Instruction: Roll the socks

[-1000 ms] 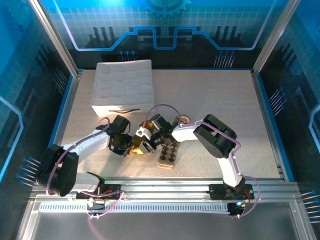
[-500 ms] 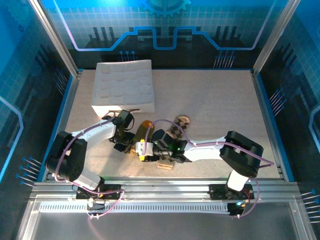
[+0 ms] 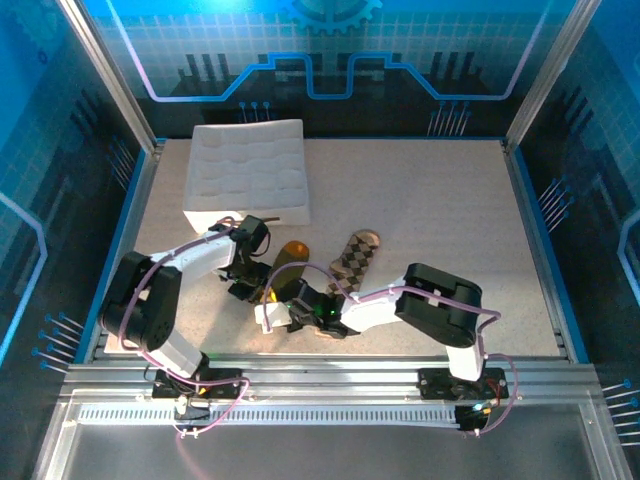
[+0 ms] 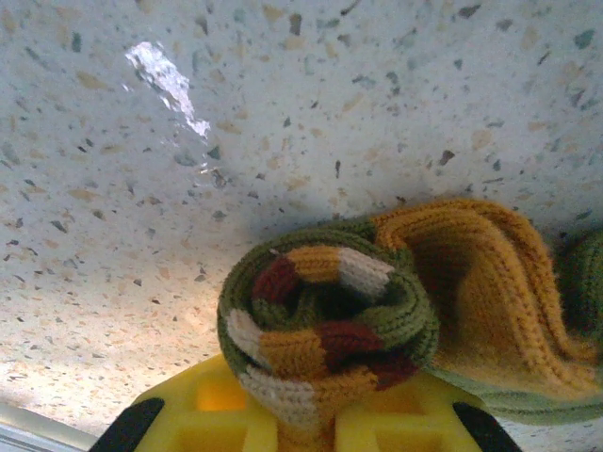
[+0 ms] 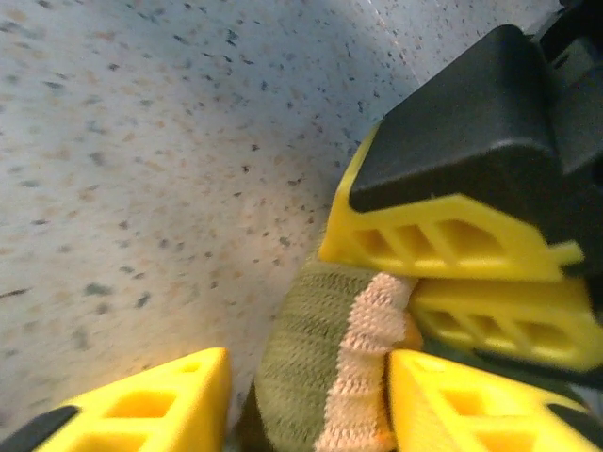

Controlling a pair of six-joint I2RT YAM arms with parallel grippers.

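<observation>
Your right end effector (image 5: 306, 367) slid nearer, half-open astride the olive sock (image 4: 330, 320); left end effector (image 4: 301, 400) pinches its roll, argyle sock (image 3: 355, 255) alongside.

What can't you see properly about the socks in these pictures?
- Top view: the left gripper and right gripper hide the green sock's rolled end.
- Top view: the right arm covers the argyle sock's near end.
- Left wrist view: the bottom edge cuts off where the fingers pinch the roll.
- Right wrist view: close and blurry; whether the sock is gripped is unclear.
</observation>
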